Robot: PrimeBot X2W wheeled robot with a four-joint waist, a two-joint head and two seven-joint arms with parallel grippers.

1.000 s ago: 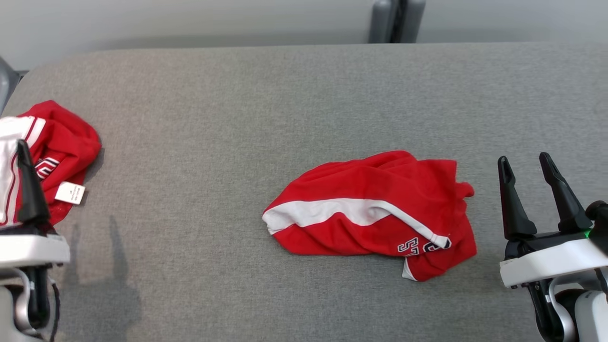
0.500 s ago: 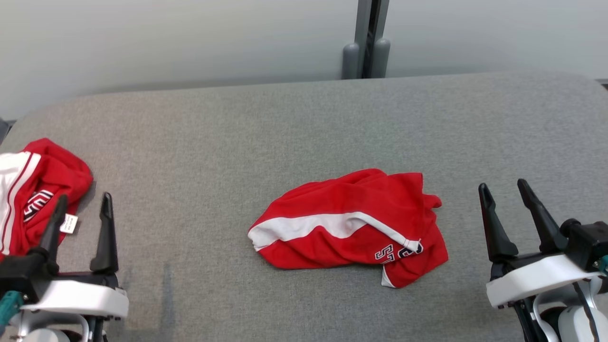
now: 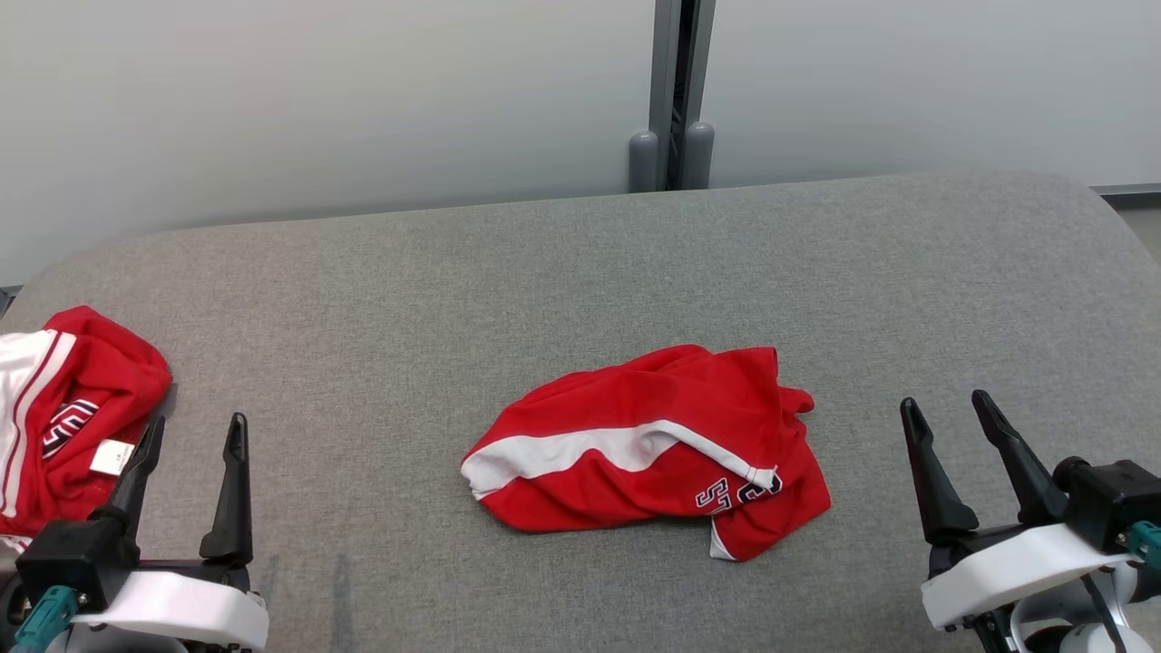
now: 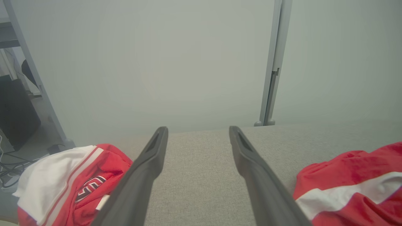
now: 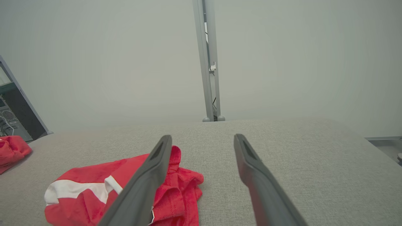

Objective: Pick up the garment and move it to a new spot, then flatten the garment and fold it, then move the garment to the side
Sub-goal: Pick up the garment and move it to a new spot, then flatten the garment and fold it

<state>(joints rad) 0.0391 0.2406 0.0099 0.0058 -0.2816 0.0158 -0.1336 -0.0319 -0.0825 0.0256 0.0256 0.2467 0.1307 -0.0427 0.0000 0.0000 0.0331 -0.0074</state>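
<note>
A crumpled red garment with a white stripe and dark numerals lies in the middle of the grey table. The left wrist view catches it at the right; in the right wrist view it sits at the lower left. My left gripper is open at the lower left, well left of the garment. At the lower right my right gripper is open too, right of the garment, with nothing between its fingers.
A second red and white garment with a white tag is bunched at the table's left edge, next to my left gripper; it shows too as a second garment. A grey post stands behind the table against a pale wall.
The camera has tilted up, so the whole scene slid down and more wall shows. My left gripper came away from the left-hand garment and now stands open beside it.
</note>
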